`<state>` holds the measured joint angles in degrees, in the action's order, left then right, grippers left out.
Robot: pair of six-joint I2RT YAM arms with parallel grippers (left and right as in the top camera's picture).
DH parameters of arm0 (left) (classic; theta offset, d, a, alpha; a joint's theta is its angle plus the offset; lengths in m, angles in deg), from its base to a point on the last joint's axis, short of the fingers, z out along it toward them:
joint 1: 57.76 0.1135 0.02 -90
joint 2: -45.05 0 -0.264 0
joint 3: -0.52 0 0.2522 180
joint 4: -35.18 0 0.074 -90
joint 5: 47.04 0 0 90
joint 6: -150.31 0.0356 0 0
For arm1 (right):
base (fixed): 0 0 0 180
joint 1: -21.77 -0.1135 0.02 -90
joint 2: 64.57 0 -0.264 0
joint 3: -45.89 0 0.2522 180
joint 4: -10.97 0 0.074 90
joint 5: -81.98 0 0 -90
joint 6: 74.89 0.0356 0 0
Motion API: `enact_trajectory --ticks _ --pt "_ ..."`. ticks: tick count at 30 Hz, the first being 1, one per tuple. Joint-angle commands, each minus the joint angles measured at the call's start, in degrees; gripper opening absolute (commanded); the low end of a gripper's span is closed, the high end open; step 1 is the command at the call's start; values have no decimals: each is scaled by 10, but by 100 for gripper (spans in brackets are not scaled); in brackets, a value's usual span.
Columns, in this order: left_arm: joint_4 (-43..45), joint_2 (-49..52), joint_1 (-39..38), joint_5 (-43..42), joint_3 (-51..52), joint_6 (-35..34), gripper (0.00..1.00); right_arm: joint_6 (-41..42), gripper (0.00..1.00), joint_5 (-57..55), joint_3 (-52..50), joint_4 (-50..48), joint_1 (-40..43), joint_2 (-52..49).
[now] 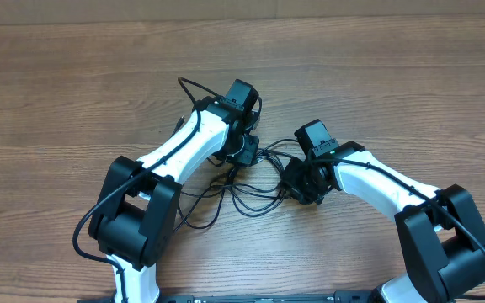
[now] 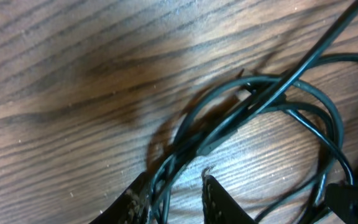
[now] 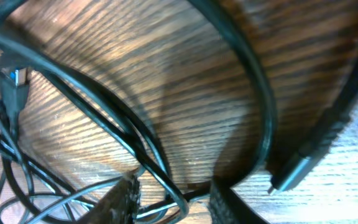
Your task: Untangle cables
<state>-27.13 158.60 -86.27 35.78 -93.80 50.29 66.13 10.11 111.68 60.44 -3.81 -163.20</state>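
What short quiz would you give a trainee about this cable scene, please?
1. True or false: the cables lie on a wooden table.
2. In the overhead view, where is the tangle? A: at the table's far left edge. B: between the left end effector and the right end effector. C: hanging off the table.
3. In the left wrist view, are the left end effector's fingers apart or pressed together?
Key: 1 true; 2 B; 3 apart, with cables running between them.
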Motion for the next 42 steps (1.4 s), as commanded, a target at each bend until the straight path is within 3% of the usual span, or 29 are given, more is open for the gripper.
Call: enact_trajectory --ticks 1,7,11,12,13,14,16,21,29,36,41,42 --pt "20 10 0 17 23 19 28 0 37 -16 -7 6 2 -2" --pt "44 14 0 19 44 19 28 -84 36 47 14 11 3 1" --pt "56 15 0 18 52 19 26 -93 36 54 35 26 3 10" --pt "56 15 0 18 52 19 21 -97 36 56 39 28 3 13" --pt "56 15 0 18 52 19 8 -105 35 56 42 32 3 17" --pt "55 15 0 18 52 19 4 -111 30 55 46 36 3 20" --pt "53 14 1 19 49 20 4 -126 25 55 55 51 5 30" --pt "25 -16 9 18 7 19 4 -152 26 55 82 86 17 64" --pt "-27 -128 10 46 -73 19 4 -156 41 55 89 85 26 89" --pt "-17 -268 10 202 -89 18 4 -170 53 109 121 85 65 90" --pt "-20 -337 10 358 -89 -30 4 -172 71 145 137 85 99 89" --pt "-25 -344 11 387 -89 -49 4 -173 89 145 137 86 104 89"
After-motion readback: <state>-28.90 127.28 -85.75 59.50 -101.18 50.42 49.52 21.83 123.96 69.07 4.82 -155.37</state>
